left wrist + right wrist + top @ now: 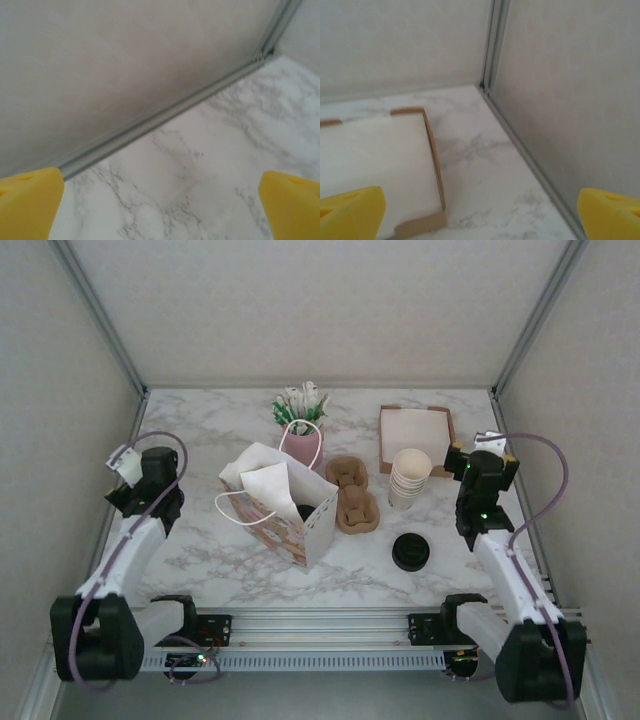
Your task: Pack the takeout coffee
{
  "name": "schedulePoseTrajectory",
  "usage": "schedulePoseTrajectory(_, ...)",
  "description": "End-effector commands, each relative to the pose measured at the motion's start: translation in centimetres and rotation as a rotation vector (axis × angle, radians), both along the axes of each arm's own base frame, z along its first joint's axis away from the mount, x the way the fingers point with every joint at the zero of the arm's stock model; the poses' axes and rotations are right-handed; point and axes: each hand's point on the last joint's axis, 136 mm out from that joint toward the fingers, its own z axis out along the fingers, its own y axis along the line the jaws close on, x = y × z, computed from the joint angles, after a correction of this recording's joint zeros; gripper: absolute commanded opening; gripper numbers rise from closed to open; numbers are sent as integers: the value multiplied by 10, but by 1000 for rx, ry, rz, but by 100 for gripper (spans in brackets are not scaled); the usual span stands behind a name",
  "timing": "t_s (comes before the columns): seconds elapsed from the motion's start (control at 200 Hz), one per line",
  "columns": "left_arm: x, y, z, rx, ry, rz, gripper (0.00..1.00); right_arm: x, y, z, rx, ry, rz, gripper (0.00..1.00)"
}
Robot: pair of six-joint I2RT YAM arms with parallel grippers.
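A white and pink paper bag (pixel 290 525) stands open at the table's middle left. Inside its mouth sits a dark round top (pixel 305 511), which looks like the black lid of the takeout coffee; the cup below it is hidden by the bag's walls. My left gripper (pixel 160 212) is open over bare marble by the left wall, well away from the bag. My right gripper (pixel 480 217) is open near the right wall, beside a brown tray's corner (pixel 432 150). Neither holds anything.
A stack of lidless cream cups (pixel 408 478) stands right of centre, with low black lids (pixel 410 552) in front of it. Brown cup carriers (pixel 352 495) lie beside the bag. A pink cup of packets (pixel 301 432) and a napkin tray (pixel 415 430) are at the back.
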Motion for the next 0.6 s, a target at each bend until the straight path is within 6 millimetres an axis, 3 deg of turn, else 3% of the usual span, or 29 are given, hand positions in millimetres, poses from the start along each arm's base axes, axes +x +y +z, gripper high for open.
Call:
schedulePoseTrajectory(0.0,24,-9,-23,3,25,-100,100,18,19,-29,86,-27,100,99)
schedulePoseTrajectory(0.055,28,-11,-40,-3,59,-122,100,19,25,-53,112,-6,125,99)
schedulePoseTrajectory(0.12,30,-14,-57,-7,82,-145,100,19,29,-65,142,-9,143,99)
schedulePoseTrajectory(0.15,32,-17,-63,-8,86,-168,100,13,31,-82,147,20,151,99)
schedulePoseTrajectory(0.27,42,-32,-73,-19,78,-285,100,9,36,-107,137,52,183,99)
schedulePoseTrajectory(0.506,66,-62,-64,-9,-49,-497,100,28,45,-108,157,18,233,99)
schedulePoseTrajectory(0.596,75,-76,-67,-24,-35,-581,100,36,49,-121,157,30,255,99)
